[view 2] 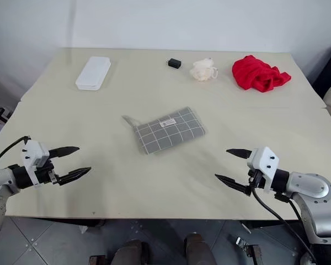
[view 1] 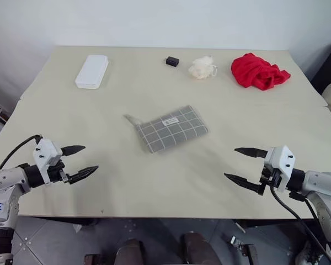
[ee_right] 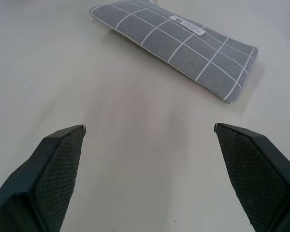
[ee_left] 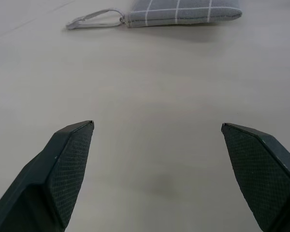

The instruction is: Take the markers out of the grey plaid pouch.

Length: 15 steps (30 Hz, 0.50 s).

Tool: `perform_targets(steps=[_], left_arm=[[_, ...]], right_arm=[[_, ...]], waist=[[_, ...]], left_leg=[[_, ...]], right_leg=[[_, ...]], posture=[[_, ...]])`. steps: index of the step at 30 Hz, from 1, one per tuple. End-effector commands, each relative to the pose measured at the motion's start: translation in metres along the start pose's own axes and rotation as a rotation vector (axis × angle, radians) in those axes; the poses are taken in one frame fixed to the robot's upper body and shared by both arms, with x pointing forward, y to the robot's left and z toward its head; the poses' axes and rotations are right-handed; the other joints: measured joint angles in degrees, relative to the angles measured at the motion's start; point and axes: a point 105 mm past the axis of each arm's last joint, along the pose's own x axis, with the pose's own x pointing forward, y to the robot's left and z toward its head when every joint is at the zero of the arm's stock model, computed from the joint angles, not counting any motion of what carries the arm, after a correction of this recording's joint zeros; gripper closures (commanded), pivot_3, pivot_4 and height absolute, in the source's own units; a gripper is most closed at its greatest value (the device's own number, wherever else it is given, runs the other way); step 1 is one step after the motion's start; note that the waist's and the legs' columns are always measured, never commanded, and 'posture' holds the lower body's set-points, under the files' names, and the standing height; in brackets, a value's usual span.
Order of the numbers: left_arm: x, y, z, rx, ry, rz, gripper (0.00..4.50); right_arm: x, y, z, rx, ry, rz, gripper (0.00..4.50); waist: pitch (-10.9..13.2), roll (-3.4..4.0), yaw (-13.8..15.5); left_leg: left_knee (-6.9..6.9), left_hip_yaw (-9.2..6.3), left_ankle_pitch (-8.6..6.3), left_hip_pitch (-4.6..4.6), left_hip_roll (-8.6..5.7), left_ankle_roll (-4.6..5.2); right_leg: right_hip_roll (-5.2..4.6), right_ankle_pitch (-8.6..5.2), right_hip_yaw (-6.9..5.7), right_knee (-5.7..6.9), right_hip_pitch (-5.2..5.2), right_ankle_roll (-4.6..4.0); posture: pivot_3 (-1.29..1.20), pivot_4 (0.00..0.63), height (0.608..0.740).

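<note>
The grey plaid pouch (view 1: 171, 128) lies flat and closed in the middle of the beige table, white label up, its zipper pull strap trailing toward the left. The markers are hidden. My left gripper (view 1: 81, 162) hovers open near the table's front left, well short of the pouch. At the front right my right gripper (view 1: 238, 164) is open too, pointing inward. The pouch (ee_right: 176, 43) lies ahead of the right fingertips (ee_right: 63, 154); in the left wrist view the pouch (ee_left: 183, 12) and its strap (ee_left: 94, 18) sit far beyond the open fingers (ee_left: 70, 159).
A white rectangular case (view 1: 92, 70) lies at the back left. A small black block (view 1: 172, 61), a cream crumpled object (view 1: 202, 67) and a red cloth (view 1: 258, 72) line the back edge. The table's front edge (view 1: 154, 215) runs just below both grippers.
</note>
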Motion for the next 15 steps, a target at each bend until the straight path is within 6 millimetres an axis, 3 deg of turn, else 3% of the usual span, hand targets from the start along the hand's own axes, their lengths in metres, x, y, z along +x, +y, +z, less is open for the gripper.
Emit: perform_targets(steps=[1, 6, 9, 15], left_arm=[[-0.002, 0.005, 0.007, 0.028, -0.03, 0.041, 0.0], [-0.003, -0.006, 0.01, -0.162, -0.089, -0.043, 0.0], [-0.008, -0.032, 0.0, -0.247, -0.024, -0.159, 0.0], [-0.029, -0.006, 0.0, -0.617, -0.082, -0.024, 0.0]], right_arm=[[0.001, -0.001, 0.006, -0.023, -0.029, -0.009, 0.04], [0.005, 0.002, 0.011, 0.002, -0.054, 0.008, 0.04], [0.008, -0.005, 0.025, 0.065, -0.108, -0.021, 0.04], [0.004, -0.013, 0.056, 0.293, -0.213, -0.014, 0.04]], waist=[[0.0, 0.0, 0.0], [0.0, 0.0, -0.06], [0.0, 0.0, -0.49], [0.02, -0.02, -0.39]], left_leg=[[0.0, 0.0, 0.0, 0.0, 0.0, 0.0], [0.0, 0.0, 0.0, 0.0, 0.0, 0.0], [0.0, -0.08, -0.02, 0.02, 0.04, -0.02], [0.04, -0.52, -0.03, 0.0, 0.06, -0.02]], right_leg=[[0.0, 0.0, 0.0, 0.0, 0.0, 0.0], [0.0, 0.0, -0.01, 0.01, 0.0, 0.0], [0.01, 0.0, 0.02, 0.04, -0.01, 0.0], [0.02, 0.01, -0.04, 0.12, 0.0, -0.02]], posture=[[0.0, 0.15, 0.74], [0.0, 0.15, 0.74], [0.0, 0.15, 0.74], [0.0, 0.15, 0.74]])
